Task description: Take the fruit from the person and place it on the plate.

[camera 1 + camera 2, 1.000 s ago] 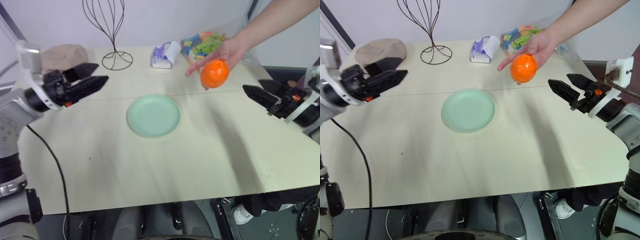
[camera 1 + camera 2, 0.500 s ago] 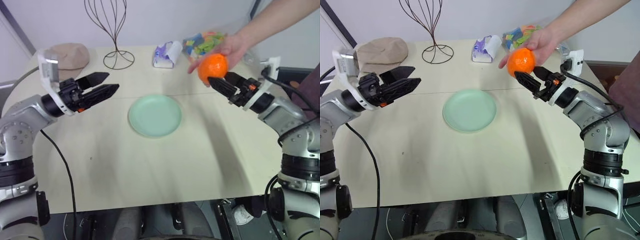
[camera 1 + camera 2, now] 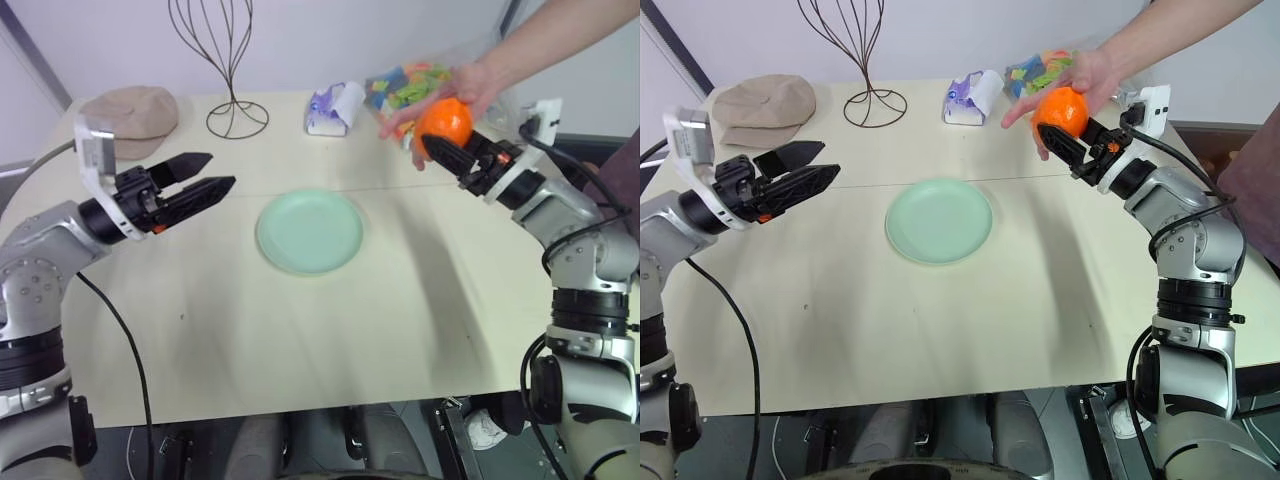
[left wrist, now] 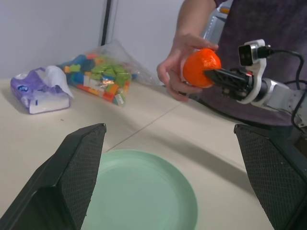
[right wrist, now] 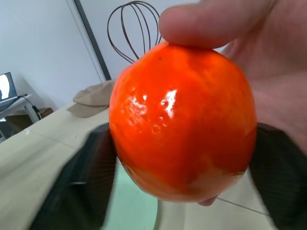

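- Your right gripper (image 3: 1065, 137) had its jaws clamped on the fruit (image 3: 1060, 110), which the person's hand (image 3: 1092, 76) also held above the table's (image 3: 940, 320) far right.
- Your left gripper (image 3: 205, 178) hovered with jaws apart, left of the plate (image 3: 309, 232).

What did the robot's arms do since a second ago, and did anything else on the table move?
The right pincer swung in from the table's right side up to the round orange fruit and now has its fingers on either side of it, while the person's hand still holds it. The left pincer stayed open and hovering. The pale green round plate has not moved.
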Robot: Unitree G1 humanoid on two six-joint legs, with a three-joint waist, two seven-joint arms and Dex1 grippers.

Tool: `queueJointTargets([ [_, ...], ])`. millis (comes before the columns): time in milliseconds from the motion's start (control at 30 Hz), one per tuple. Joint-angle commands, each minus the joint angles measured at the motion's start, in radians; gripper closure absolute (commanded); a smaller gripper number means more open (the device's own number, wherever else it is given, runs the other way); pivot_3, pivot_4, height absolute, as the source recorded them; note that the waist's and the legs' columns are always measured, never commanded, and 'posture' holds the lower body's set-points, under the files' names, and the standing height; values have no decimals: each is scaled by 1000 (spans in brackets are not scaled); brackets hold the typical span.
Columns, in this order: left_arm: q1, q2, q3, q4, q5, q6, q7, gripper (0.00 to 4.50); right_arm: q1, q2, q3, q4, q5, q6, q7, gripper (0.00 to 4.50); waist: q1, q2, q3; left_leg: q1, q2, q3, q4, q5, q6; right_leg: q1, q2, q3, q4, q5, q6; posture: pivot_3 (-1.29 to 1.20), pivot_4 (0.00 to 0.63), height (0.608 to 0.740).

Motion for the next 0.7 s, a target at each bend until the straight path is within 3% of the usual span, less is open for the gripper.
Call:
queueJointTargets([
  [33,-2,8,30,-29,-19,-12,-1,0,-25,-1,-32,-41,5,-22,0,1597,0,0,0,0,0,0,0,0,0,0,0,0,0,0,0,0,150,740],
  [267,-3,10,26,-35,-22,-12,2,0,-11,-16,-18,-87,32,31,20,1597,0,0,0,0,0,0,0,0,0,0,0,0,0,0,0,0,150,740],
  [367,-2,23,21,-38,-16,-9,-6,0,50,-28,52,-181,31,85,71,1597,0,0,0,0,0,0,0,0,0,0,0,0,0,0,0,0,150,740],
  [500,46,70,15,-53,8,-3,-34,0,139,63,165,-276,25,118,57,1597,-8,0,0,1,1,-1,0,0,0,0,0,1,1,0,0,0,150,740],
  [700,173,108,-15,-97,74,-22,-67,0,128,176,304,-229,-86,74,32,1597,-5,1,1,1,1,0,-1,0,0,-2,0,0,3,-2,-3,0,150,740],
])
